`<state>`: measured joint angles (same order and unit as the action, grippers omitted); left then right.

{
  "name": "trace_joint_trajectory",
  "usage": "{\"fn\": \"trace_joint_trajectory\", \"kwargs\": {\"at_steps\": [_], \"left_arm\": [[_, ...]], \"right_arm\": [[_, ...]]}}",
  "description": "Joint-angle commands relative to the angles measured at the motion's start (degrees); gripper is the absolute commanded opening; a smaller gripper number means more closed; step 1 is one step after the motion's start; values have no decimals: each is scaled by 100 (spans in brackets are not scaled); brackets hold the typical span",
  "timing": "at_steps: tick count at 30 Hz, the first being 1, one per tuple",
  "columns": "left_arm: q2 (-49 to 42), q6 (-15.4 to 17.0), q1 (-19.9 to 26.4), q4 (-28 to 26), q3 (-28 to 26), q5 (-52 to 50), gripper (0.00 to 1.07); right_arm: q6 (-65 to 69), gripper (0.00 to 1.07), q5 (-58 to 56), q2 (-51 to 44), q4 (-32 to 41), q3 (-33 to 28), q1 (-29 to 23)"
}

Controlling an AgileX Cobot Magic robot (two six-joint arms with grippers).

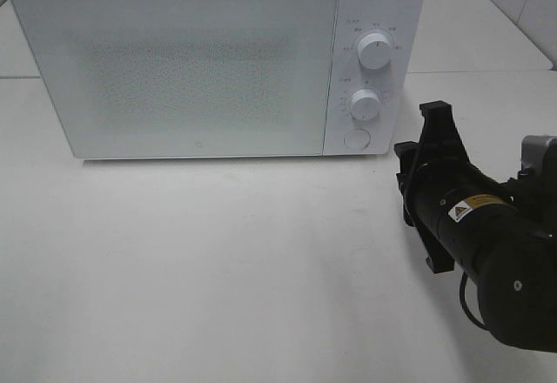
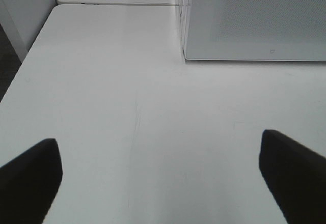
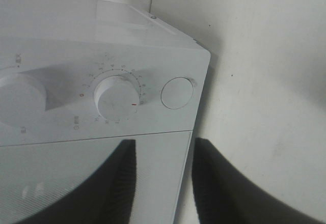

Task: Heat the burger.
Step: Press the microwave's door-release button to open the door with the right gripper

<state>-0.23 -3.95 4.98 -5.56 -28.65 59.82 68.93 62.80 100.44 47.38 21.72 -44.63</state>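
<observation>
my left gripper (image 2: 163, 183) is spread wide over the bare white table (image 2: 127, 107), nothing between its fingers. my right gripper (image 3: 164, 147) sits at the right edge of the high view, level with the bottom of the microwave (image 1: 183, 70); its fingers (image 3: 119, 183) are drawn in to a narrow gap and pinch nothing, pointing at the lower dial (image 3: 118, 98) and the round button (image 3: 177, 92) without touching them. the microwave fills the upper left of the high view, its frosted door closed. the burger shows in none of my views, so i cannot tell where it is.
</observation>
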Motion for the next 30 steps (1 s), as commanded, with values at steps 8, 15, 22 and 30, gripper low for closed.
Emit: {"fn": "trace_joint_trajectory", "kwargs": {"at_steps": [8,15,22,30], "left_arm": [[-126,29,-34,-17,17,-40,101],[-126,29,-34,-17,17,-40,101],[-126,29,-34,-17,17,-40,101],[-126,29,-34,-17,17,-40,101]], "right_arm": [[900,2,-97,-23,-46,40,0],[894,0,-223,63,-69,86,166],[1054,0,-258,458,-859,561,596],[1295,0,-613,911,-1427,1071,1026]]}}
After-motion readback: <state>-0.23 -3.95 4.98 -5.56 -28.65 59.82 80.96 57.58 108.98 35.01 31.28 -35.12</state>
